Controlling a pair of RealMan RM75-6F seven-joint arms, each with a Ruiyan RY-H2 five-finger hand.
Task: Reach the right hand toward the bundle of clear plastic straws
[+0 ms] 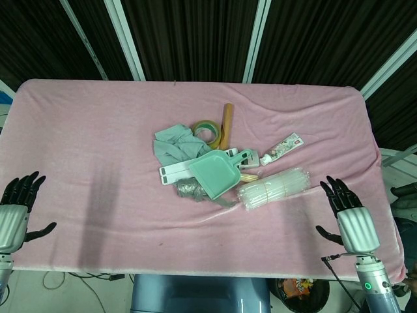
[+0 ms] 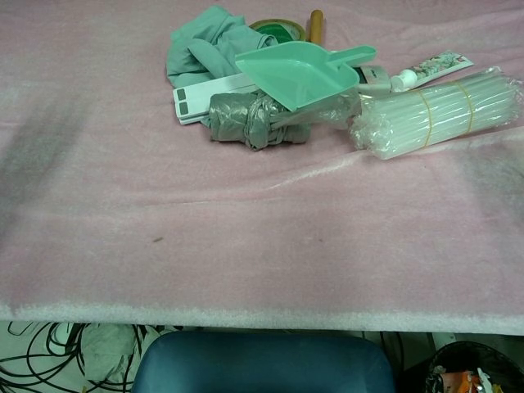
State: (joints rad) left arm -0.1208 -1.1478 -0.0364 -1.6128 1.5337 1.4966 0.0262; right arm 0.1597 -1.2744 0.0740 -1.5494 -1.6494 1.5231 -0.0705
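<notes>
The right robot hand (image 1: 347,212) hovers empty with fingers spread over the table's (image 1: 98,137) near right edge, near but apart from the bundle of clear plastic straws (image 1: 273,188) lying to its left, just right of the green dustpan (image 1: 216,173). The left robot hand (image 1: 16,208) is likewise spread and empty.

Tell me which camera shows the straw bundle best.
The chest view: the bundle of clear plastic straws fills much of the upper right, wrapper and yellow bands plain. The head view shows the whole bundle smaller, with the right hand open nearby.
</notes>
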